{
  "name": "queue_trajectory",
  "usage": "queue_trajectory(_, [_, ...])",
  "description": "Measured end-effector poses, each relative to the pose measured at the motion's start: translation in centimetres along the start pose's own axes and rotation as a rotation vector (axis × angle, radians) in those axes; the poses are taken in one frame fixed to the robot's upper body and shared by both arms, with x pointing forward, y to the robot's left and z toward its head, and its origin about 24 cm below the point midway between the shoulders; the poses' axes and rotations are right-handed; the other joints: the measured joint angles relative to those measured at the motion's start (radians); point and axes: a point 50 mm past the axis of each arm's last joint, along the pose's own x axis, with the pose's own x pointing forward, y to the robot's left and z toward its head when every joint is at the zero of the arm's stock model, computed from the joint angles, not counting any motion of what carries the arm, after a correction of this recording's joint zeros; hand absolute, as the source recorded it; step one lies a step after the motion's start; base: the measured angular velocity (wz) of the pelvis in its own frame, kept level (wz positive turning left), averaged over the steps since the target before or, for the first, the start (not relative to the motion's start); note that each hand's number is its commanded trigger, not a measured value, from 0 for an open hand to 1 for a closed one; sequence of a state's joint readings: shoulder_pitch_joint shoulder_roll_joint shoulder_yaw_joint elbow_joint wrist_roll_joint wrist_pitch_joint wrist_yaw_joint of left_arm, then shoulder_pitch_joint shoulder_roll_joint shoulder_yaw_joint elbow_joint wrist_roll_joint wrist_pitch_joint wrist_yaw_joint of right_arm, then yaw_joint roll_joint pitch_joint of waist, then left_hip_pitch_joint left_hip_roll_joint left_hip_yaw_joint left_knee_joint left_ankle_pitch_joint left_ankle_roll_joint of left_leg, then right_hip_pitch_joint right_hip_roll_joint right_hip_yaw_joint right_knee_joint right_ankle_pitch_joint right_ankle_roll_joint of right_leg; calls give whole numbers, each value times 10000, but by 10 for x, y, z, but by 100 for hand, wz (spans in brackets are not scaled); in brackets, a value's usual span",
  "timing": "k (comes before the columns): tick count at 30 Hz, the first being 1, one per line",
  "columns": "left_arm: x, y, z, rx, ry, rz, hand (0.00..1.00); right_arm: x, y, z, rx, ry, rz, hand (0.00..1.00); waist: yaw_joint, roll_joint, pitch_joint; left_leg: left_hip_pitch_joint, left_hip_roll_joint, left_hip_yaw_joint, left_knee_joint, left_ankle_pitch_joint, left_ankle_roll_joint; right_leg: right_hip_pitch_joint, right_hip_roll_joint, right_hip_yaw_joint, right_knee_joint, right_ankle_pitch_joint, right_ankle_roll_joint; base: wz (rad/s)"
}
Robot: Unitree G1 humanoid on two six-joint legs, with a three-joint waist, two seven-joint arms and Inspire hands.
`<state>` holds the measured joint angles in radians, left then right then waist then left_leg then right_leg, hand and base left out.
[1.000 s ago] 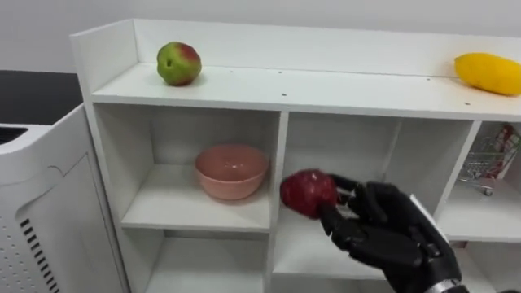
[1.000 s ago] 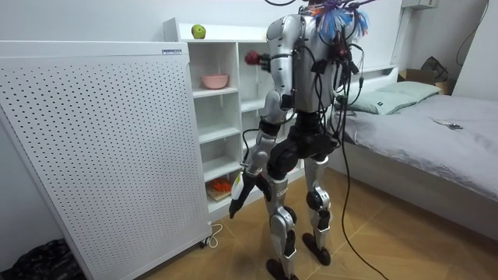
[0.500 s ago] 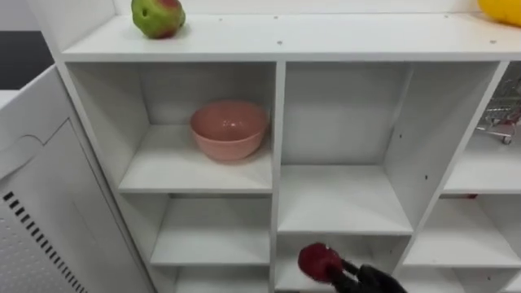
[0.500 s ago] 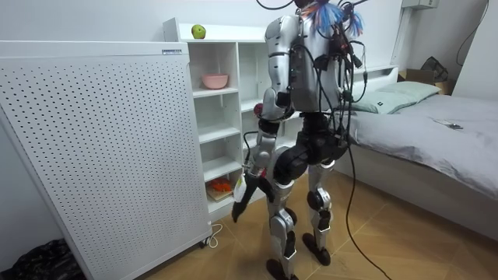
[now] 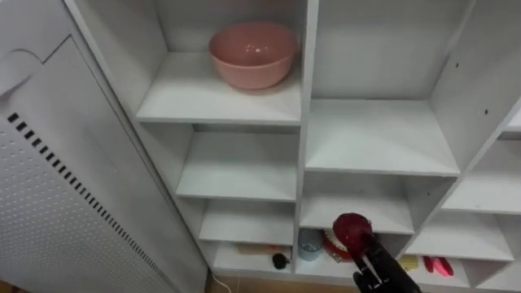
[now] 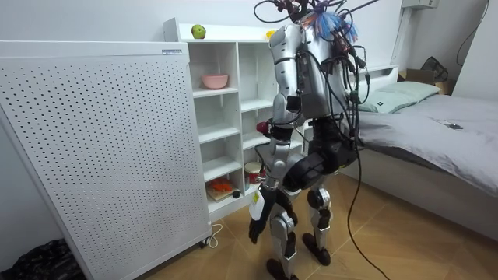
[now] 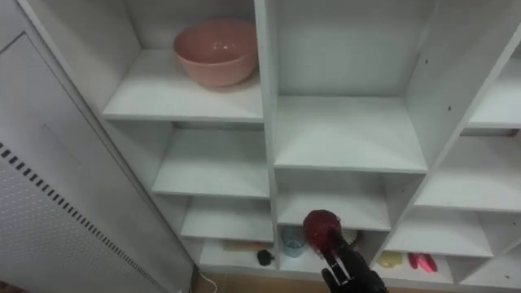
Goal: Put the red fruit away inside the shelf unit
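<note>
A white perforated panel (image 5: 49, 187) stands at the left, close against the side of the white closet (image 5: 303, 163), whose open compartments rise in columns. In the closet's left column a pink bowl (image 5: 253, 54) sits upright on a high shelf. Further right and much lower, the robot's right hand (image 5: 381, 270) comes up from the lower edge, its dark fingers curled round a red fruit (image 5: 352, 229) and holding it clear of any shelf, in front of the middle column's lower compartments. Just behind and below the fruit, on the bottom shelf, stand a small pale blue cup (image 5: 308, 244) and, to its left, a small dark object (image 5: 279, 261). Small yellow and pink items (image 5: 430, 264), too small to identify, lie further right on that shelf. In the room view the robot stands close before the closet with its knees bent, the fruit held out at about the closet's mid-height. Its left hand (image 6: 254, 229) hangs low beside its leg, and its state cannot be told. A green apple (image 6: 198, 31) rests on the closet's top, toward the room view's left, and a bed (image 6: 436, 132) lies at the room view's right.
</note>
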<state>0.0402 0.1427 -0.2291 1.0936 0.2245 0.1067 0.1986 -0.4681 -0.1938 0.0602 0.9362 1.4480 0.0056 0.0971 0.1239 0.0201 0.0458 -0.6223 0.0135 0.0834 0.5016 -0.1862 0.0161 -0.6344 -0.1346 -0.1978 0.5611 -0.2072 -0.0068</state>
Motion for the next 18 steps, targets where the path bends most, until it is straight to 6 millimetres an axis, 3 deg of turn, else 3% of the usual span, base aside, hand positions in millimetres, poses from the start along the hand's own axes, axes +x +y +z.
queue_trajectory(2, [0,0,7,66,-224,40,0,5,14,11,704,-402,337,100,72,-3,4,-461,-113,51,21,133,47,-579,-173,16,289,-7,-8,11])
queue_trajectory(8, [1,-1,9,-236,-217,-9,0,16,38,35,1576,-924,551,100,278,-27,24,-680,-269,118,34,163,89,-943,-408,51,671,-181,15,7])
queue_trajectory(14, [0,0,11,-733,-103,-66,0,19,65,70,2527,-1778,1165,100,516,-27,23,-1210,-261,116,335,156,92,-1462,-458,53,965,-239,-48,3])
queue_trajectory(18, [0,2,17,-885,-334,-21,0,17,67,84,2681,-2064,1060,100,512,-21,19,-1529,-261,181,534,139,111,-1775,-574,-3,1216,-391,-65,14])
